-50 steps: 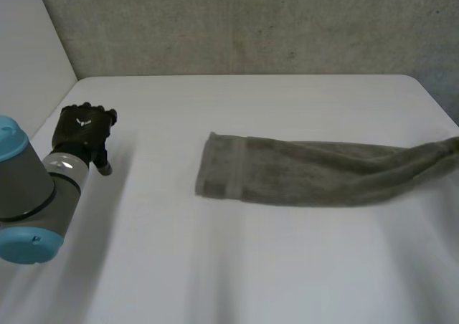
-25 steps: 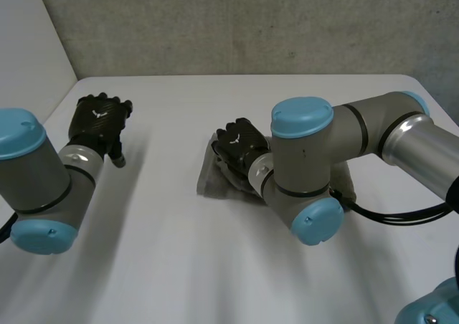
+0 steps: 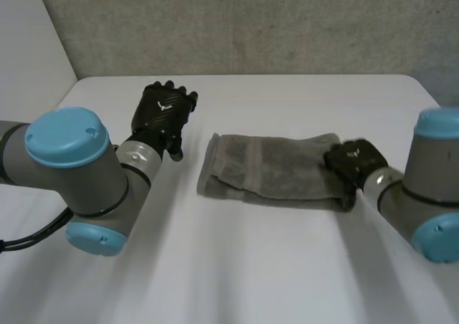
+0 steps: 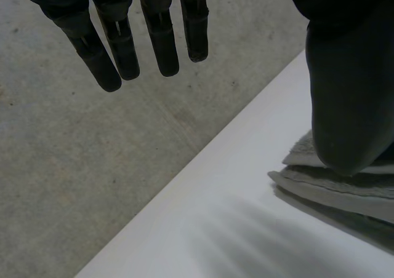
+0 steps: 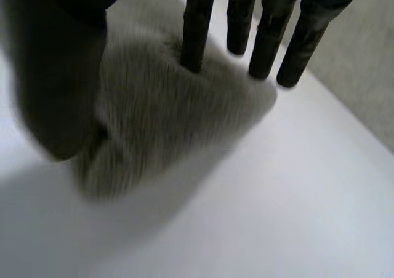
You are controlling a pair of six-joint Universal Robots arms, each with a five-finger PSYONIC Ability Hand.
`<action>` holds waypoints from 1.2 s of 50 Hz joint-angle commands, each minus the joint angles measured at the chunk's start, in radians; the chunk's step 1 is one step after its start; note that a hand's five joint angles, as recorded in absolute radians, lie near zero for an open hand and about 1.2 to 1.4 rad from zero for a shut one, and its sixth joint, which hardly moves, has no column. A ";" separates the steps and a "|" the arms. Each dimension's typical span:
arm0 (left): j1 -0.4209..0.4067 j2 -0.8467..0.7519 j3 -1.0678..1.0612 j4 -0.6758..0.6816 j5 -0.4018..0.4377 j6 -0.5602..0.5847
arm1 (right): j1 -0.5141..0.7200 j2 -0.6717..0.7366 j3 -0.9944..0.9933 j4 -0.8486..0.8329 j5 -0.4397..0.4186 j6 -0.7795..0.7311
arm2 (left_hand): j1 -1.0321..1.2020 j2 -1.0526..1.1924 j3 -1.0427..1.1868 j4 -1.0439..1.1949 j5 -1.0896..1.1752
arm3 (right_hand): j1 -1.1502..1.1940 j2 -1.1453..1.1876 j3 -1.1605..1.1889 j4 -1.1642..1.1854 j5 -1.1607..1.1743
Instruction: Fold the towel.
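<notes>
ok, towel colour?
Plain grey-brown towel, with a woven band near one end. Head view shows it best.

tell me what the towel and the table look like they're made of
Towel: looks like grey-green terry cotton, soft and matte; fuzzy pile and a flatter woven band near one end. Table: smooth white top with a matte finish, perhaps laminate or painted board; it shows soft shadows, no grain.

Holds black many-fingered left hand [image 3: 163,115] out at middle left, fingers [image 4: 161,50] straight and spread, thumb apart. Sets black right hand [image 3: 350,160] low at right, fingers straight, thumb wide. Reaches in on grey-jointed, light-blue-capped left arm [image 3: 79,173] and right arm [image 3: 423,202] from near corners.
</notes>
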 commanded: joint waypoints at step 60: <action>-0.081 -0.196 0.140 -0.067 -0.035 -0.253 | 0.261 0.182 -0.311 0.069 -0.020 0.120 | -0.169 -0.191 -0.163 -0.175 -0.315 | -0.216 -0.211 -0.213 -0.211 -0.223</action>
